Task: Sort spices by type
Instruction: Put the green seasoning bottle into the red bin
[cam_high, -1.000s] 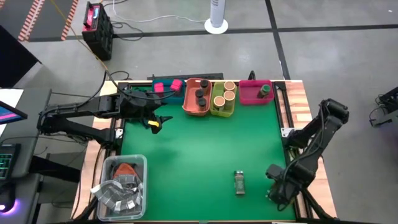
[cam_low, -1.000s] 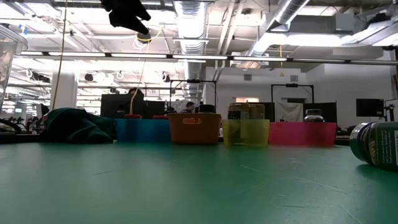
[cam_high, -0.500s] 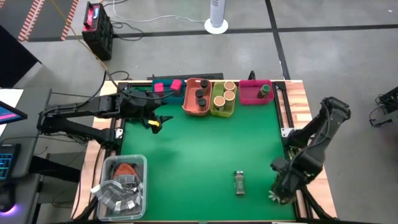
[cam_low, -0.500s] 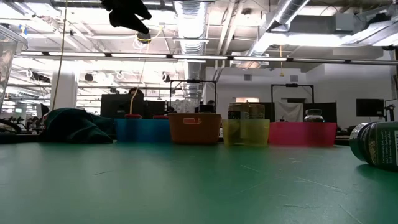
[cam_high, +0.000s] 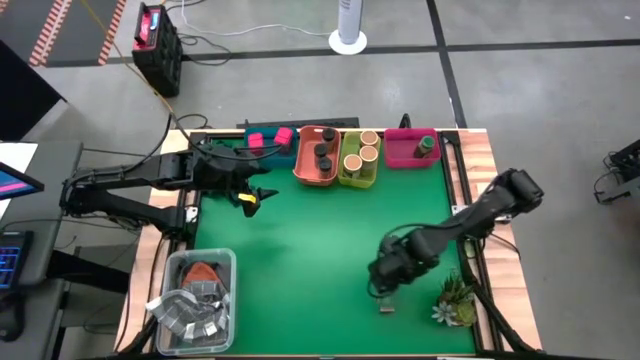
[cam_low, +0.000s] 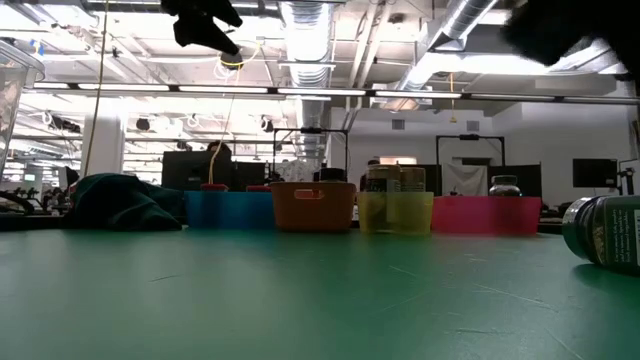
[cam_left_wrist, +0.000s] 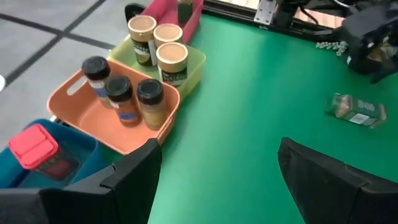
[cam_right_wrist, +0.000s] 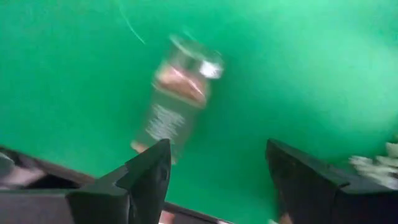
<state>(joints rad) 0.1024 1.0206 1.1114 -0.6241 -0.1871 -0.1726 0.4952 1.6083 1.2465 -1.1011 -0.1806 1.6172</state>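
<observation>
A small spice jar (cam_right_wrist: 180, 93) lies on its side on the green mat near the table's near edge, also seen in the low view (cam_low: 605, 232) and the left wrist view (cam_left_wrist: 354, 112). My right gripper (cam_high: 385, 272) hangs open just above it, hiding most of it from the high view. At the far edge stand a blue tray (cam_high: 262, 152) with pink boxes (cam_high: 270, 137), an orange tray (cam_left_wrist: 93, 115) with three dark-lidded jars, a yellow-green tray (cam_left_wrist: 196, 62) with three tan-topped cylinders, and a pink tray (cam_high: 405, 152) with a green-topped jar (cam_high: 426, 145). My left gripper (cam_high: 250, 195) waits open near the blue tray.
A leafy plant sprig (cam_high: 455, 300) lies by the near right corner. A clear tub (cam_high: 232, 290) of grey packets sits at the near left corner. The mat's middle (cam_high: 310, 250) is bare green.
My right gripper has swung from the near right corner toward the table's left and now hangs over the lying jar. The plant sprig, which was under that gripper, now lies in the open by the corner. The jar has stayed where it was.
</observation>
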